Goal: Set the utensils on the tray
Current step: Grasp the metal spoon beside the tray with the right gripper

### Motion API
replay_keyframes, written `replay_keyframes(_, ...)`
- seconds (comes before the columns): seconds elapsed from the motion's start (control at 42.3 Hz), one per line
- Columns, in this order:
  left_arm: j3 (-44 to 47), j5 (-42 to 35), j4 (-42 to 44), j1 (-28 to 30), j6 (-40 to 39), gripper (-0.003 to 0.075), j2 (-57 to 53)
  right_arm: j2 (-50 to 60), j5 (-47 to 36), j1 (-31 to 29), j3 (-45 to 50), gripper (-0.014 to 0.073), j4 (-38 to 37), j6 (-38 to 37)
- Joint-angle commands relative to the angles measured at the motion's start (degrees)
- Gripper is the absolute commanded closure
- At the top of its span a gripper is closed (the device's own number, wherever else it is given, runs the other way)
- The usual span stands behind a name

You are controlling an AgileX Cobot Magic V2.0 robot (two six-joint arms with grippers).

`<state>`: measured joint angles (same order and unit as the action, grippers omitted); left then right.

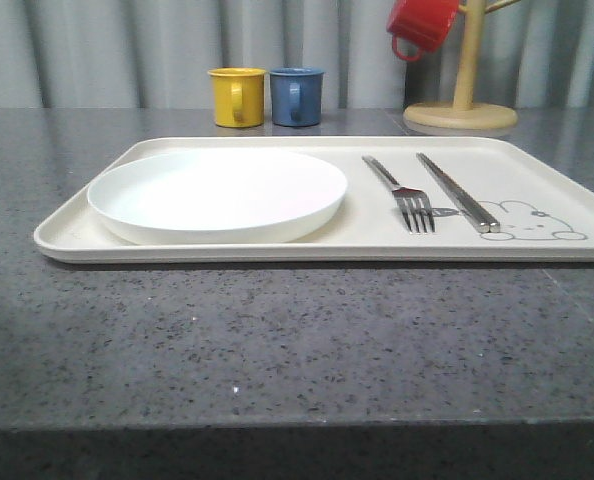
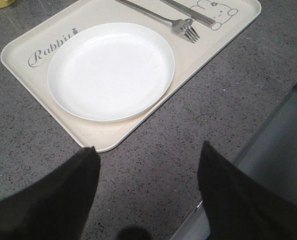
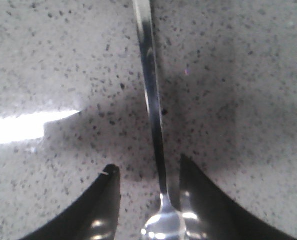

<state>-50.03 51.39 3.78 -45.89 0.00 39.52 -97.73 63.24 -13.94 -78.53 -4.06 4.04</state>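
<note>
Right under my right wrist camera lies the spoon point(image 3: 156, 135). Its shiny handle runs straight between my right fingers point(image 3: 101, 205), and its bowl end sits low between them. These fingers are apart, one on each side of the spoon, with grey gaps showing. I cannot tell if they touch it. The spoon rests on the speckled grey surface point(image 3: 238, 90), not on the tray.

My left fingers point(image 2: 48, 200) are spread wide and hold nothing. They hang over bare surface point(image 2: 153, 170) just beside the near corner of the tray point(image 2: 96, 140).

From the front, the tray point(image 1: 77, 235) lies flat with lots of free grey surface point(image 1: 297, 340) in front of it. The white plate point(image 1: 217, 195) fills its left half. The fork point(image 1: 402, 195) and the chopsticks point(image 1: 457, 192) lie side by side on the right, close but apart. The chopstick tips lie beside the rabbit drawing point(image 1: 537, 222).

Behind the tray stand a yellow mug point(image 1: 236, 97) and a blue mug point(image 1: 296, 96). A red mug point(image 1: 422, 25) hangs on a wooden stand point(image 1: 461, 110).

My left wrist camera shows the word "Rabbit" point(image 2: 51, 47) on the tray, beside the plate point(image 2: 111, 70).
</note>
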Motion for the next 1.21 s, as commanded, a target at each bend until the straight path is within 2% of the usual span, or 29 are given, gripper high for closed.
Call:
replay_keyframes(0.0,-1.62,-3.88,0.23,-0.52,-0.49,0.0293,-0.06,1.80,-1.34,-0.45,-1.55,0.0274,-1.04,0.63)
replay_keyframes(0.237,-1.62,-3.88,0.23,-0.52,-0.49,0.0293,-0.06,1.59,-2.77,-0.45,-1.55,0.0340,-1.04,0.63)
replay_keyframes(0.662,-1.62,-3.88,0.23,-0.52,-0.49,0.0293,-0.06,-0.81,-1.44,-0.45,-1.62,0.0349,-1.38,0.63)
replay_keyframes(0.757,-1.62,-3.95,0.23,-0.52,-0.49,0.0293,-0.06,-0.52,-1.56,-0.45,-1.67,0.0428,-1.49,0.63)
replay_keyframes(0.804,-1.62,-3.95,0.23,-0.52,-0.49,0.0293,-0.06,-0.46,-1.62,-0.45,-1.88,0.0510,-1.49,0.68)
replay_keyframes(0.899,-1.62,-3.95,0.23,-0.52,-0.49,0.0293,-0.06,-0.42,-0.86,-0.32,-2.79,0.0596,-1.44,0.68)
replay_keyframes(1.017,-1.62,-3.95,0.23,-0.52,-0.49,0.0293,-0.06,0.50,1.18,1.21,-5.05,0.0607,-0.44,0.68)
replay_keyframes(1.183,-1.62,-3.95,0.23,-0.52,-0.49,0.0293,-0.06,3.66,2.79,7.40,-8.25,0.0607,4.06,2.14)
